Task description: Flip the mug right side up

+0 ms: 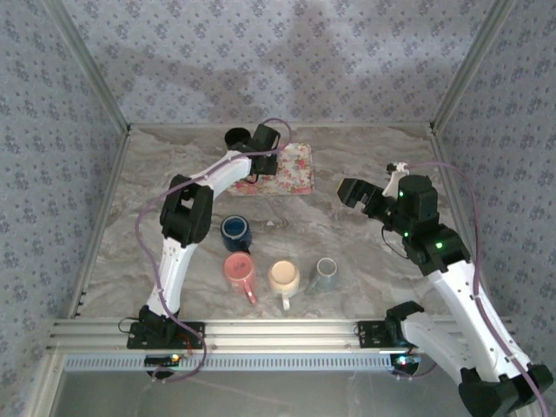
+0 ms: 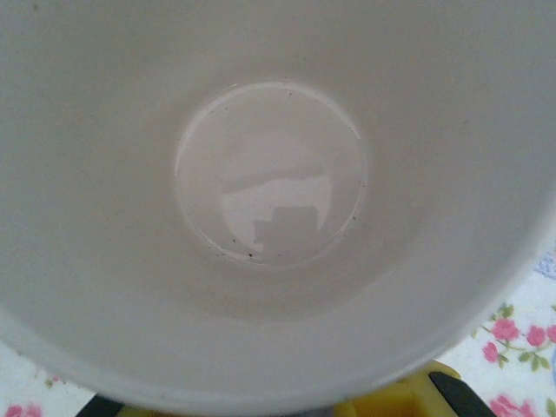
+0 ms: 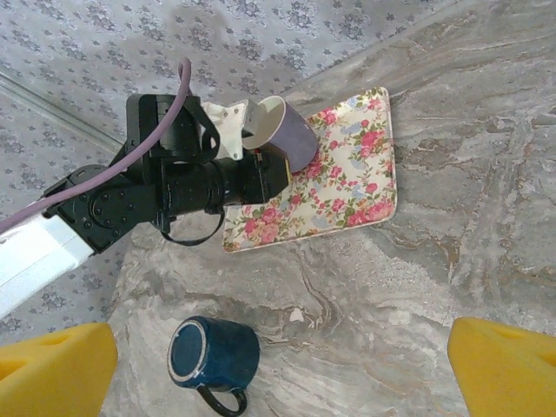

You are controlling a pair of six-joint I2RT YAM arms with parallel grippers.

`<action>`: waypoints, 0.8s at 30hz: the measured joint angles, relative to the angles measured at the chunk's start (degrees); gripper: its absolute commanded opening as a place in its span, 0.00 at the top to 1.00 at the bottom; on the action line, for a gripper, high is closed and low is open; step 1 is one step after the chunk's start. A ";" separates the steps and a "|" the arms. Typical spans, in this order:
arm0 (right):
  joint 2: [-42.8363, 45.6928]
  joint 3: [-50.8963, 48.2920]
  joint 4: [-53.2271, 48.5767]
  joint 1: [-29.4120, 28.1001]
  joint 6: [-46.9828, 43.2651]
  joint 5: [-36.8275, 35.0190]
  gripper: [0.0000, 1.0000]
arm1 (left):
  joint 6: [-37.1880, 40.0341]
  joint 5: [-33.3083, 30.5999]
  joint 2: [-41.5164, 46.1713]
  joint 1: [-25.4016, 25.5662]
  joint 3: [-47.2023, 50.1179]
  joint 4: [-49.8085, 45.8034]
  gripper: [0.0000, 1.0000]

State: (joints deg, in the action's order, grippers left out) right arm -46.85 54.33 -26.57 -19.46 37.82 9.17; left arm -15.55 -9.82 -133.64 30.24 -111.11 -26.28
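Nearest to the arm bases, a pink mug (image 1: pixel 236 271), a cream mug (image 1: pixel 284 276) and a grey mug (image 1: pixel 326 274) stand in one row on the marble table (image 1: pixel 365 261), and a dark blue mug (image 1: pixel 235 231) stands just behind them. The right gripper (image 1: pixel 352 193) hangs above the table at mid depth, its yellow fingers (image 3: pixel 52 369) spread wide apart with nothing between them. Farther back lies a floral mat (image 3: pixel 347 182). Over its left part the left gripper (image 3: pixel 261 148) is clamped on the purple mug (image 3: pixel 295 139). This mug is tilted, the outside purple, the inside (image 2: pixel 269 174) glossy white with some dark specks at the bottom. Whether it touches the mat, I cannot tell.
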 measured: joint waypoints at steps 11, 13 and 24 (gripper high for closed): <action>-0.07 -0.33 0.28 0.00 0.00 -0.57 0.00 | -0.11 -0.26 -2.32 0.00 -2.14 0.76 0.95; -0.04 -0.74 0.48 0.00 0.00 -0.68 0.00 | -0.11 -0.31 -2.82 -0.04 -2.86 0.79 0.93; 0.33 -1.64 0.57 0.00 0.00 -0.66 0.00 | -0.35 -1.64 -3.48 -0.61 -4.26 2.01 0.52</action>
State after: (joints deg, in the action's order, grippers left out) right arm -46.52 52.69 -26.00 -19.46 37.82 8.51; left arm -15.90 -11.46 -137.12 29.63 -115.37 -24.27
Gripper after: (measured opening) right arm 0.998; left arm 0.441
